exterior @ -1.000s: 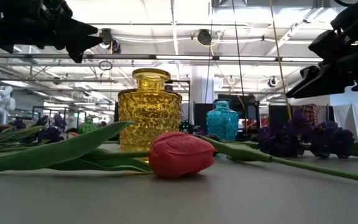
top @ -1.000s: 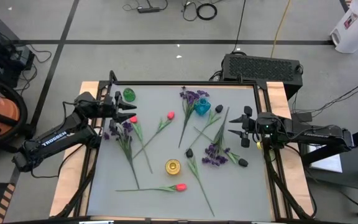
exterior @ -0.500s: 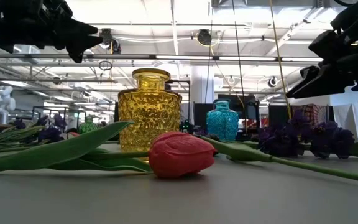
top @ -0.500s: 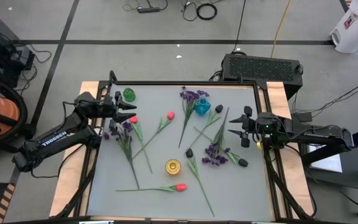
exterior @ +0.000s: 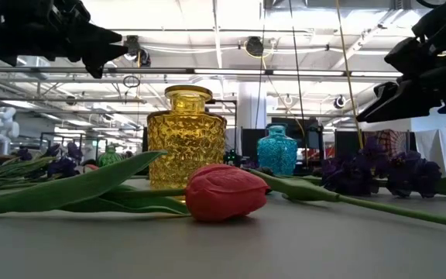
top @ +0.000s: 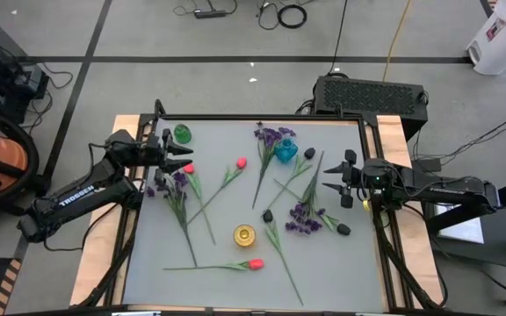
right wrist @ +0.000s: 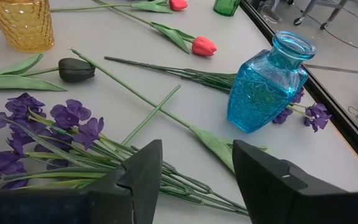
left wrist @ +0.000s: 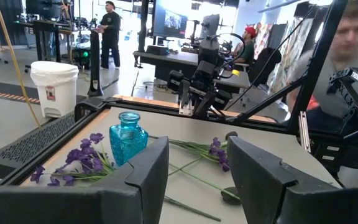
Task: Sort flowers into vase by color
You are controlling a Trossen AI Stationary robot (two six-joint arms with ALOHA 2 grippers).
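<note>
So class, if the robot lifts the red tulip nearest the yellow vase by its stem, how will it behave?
The red tulip would probably droop: its thin stem is long and the bud sits at one end. It likely weighs little. Lying flat beside the yellow vase, it could brush it.

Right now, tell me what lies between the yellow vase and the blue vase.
High view: a near-black tulip bud and crossing green stems lie between the yellow vase and the blue vase.

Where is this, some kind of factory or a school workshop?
Probably a large robotics lab or workshop hall. Behind the table the low view shows a high ceiling with lights and pipework; the left wrist view shows more workbenches with screens, people and another robot arm.
</note>
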